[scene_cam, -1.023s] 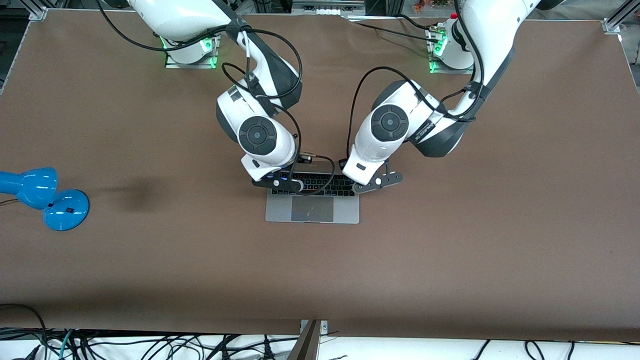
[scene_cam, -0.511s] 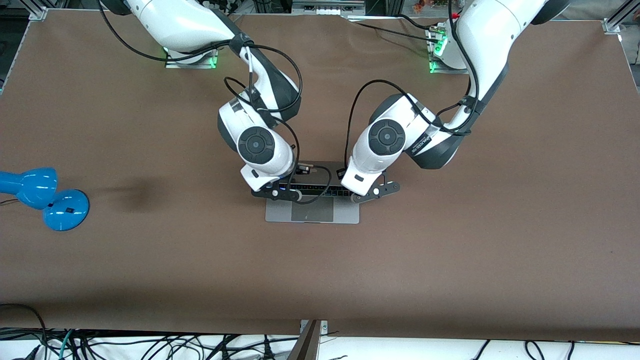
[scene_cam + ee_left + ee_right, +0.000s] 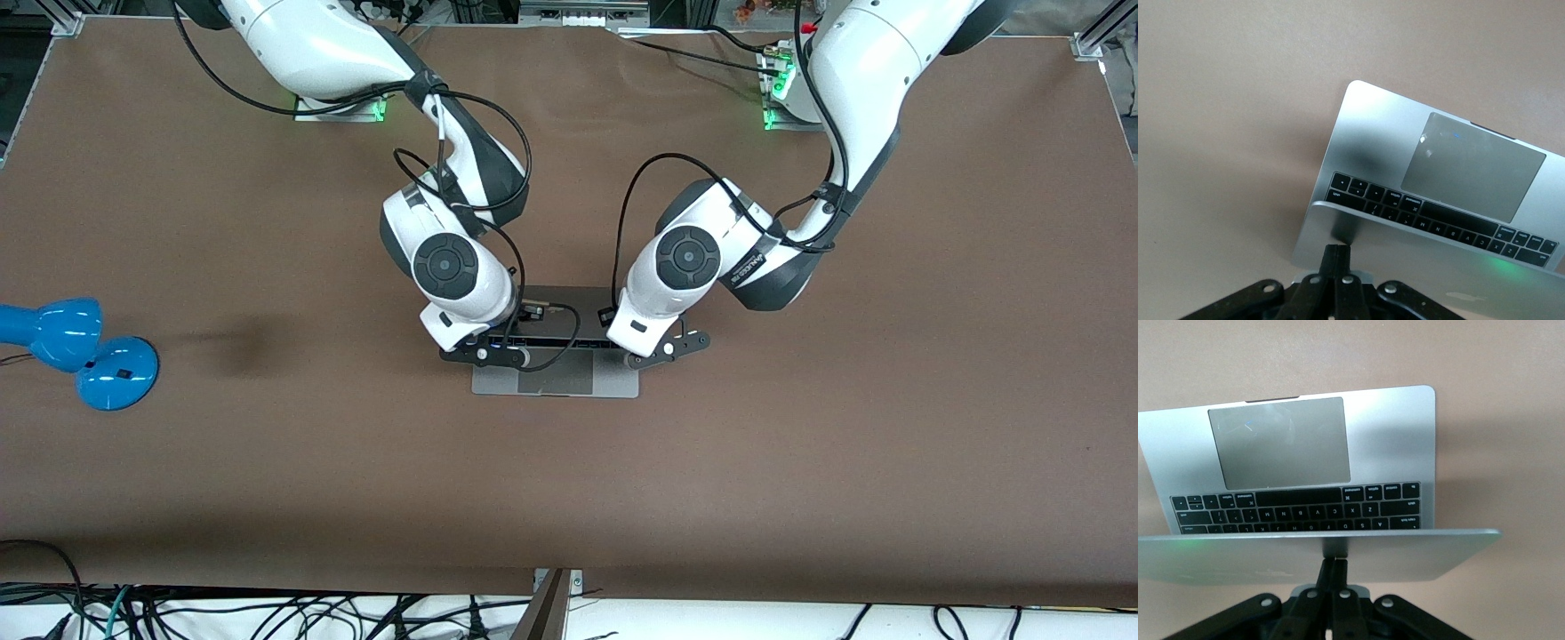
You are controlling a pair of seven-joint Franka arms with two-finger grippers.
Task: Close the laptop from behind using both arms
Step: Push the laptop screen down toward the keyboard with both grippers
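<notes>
The silver-grey laptop (image 3: 556,380) lies mid-table, its lid (image 3: 553,313) tipped far down over the black keyboard (image 3: 1298,507), so only the trackpad (image 3: 556,373) strip shows from the front. My left gripper (image 3: 1337,249) is shut, its fingertips touching the lid's outer face (image 3: 1431,267) near the corner toward the left arm's end. My right gripper (image 3: 1335,561) is also shut, its tips against the lid's outer face (image 3: 1305,555) toward the right arm's end. Both white arms (image 3: 685,267) reach over the laptop from their bases.
A blue lamp (image 3: 80,351) lies near the table edge at the right arm's end. Brown table surface (image 3: 845,400) spreads all round the laptop. Cables hang along the edge nearest the front camera (image 3: 267,613).
Both wrists have moved toward the front camera and lower. The lid has swung down further, covering the keyboard that showed a second ago.
</notes>
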